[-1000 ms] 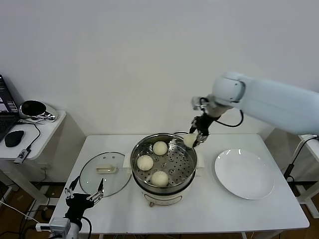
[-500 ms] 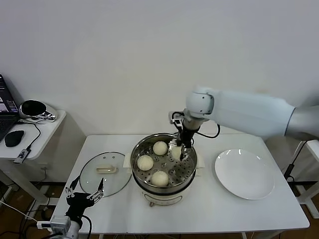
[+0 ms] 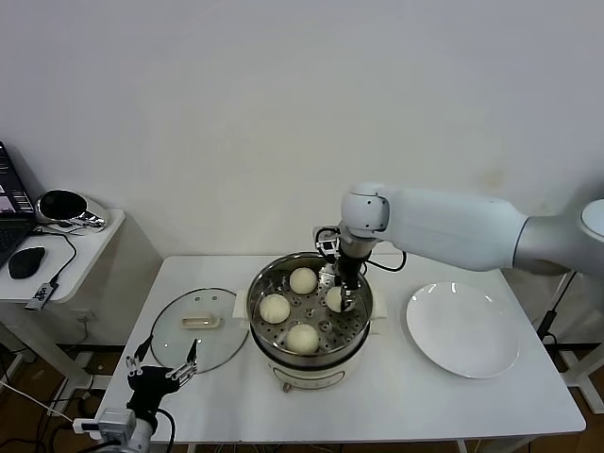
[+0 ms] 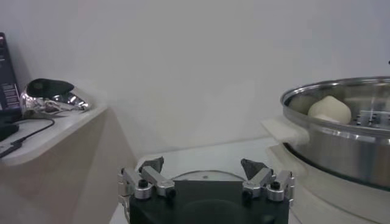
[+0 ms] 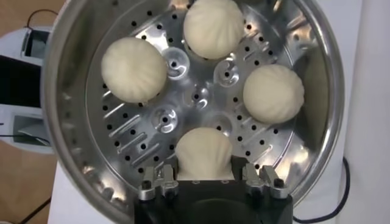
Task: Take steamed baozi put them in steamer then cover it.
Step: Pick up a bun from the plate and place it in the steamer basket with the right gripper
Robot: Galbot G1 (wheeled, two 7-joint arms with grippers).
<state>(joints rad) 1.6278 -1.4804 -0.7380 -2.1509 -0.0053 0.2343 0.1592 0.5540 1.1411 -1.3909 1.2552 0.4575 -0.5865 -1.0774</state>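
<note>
The right gripper is lowered inside the steamer, its fingers closed on the fourth steamed baozi, which is pinched between them just above the perforated floor; three more are seen resting around it; the cover lies on the table left of the steamer; the left gripper is held wide open and empty near the table's front-left corner.
</note>
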